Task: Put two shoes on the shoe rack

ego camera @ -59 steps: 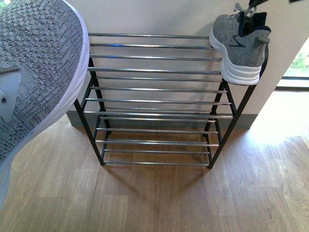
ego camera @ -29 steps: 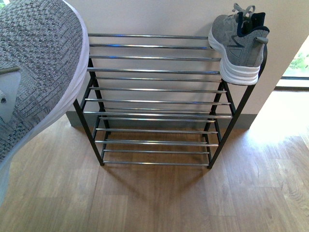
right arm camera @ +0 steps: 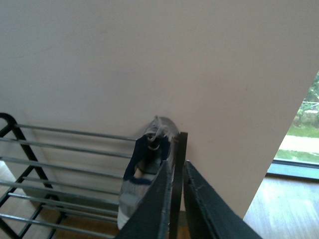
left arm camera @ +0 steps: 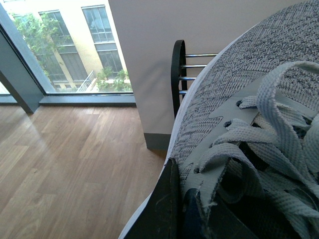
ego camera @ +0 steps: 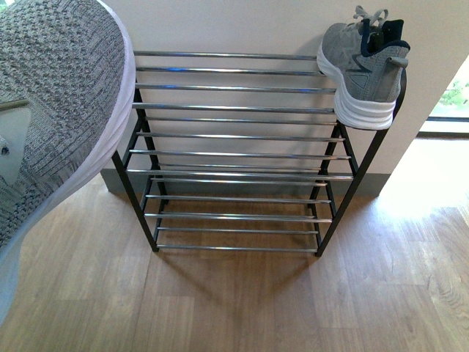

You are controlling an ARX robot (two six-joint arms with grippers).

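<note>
Gone from the top edge of the front view is the dark shape that hung over the right-hand shoe's laces a second ago; that shoe has barely shifted, and the big shoe at left looks unchanged.

Two grey knit sneakers with thick white soles are in sight, and one low black metal shoe rack with tiers of thin chrome bars. The rack stands on a light wooden plank floor against a plain pale wall.

One grey sneaker sits on the rack's top tier at its right end. Its sole rests on the bars just beside the black end frame, and its navy collar and grey laces point up.

The other grey sneaker is up in the air, very close to the body camera. It fills the left side of that view, apart from the rack and beside the rack's left end.

In the left wrist view the left claw shows one dark finger pressed against this sneaker's laced upper, pinching it.

The right claw is off the shelved sneaker, looking down on it. Its two dark fingers are drawn almost together with only a slim gap, and they hold nothing. The rack's black end post shows through that gap.
</note>
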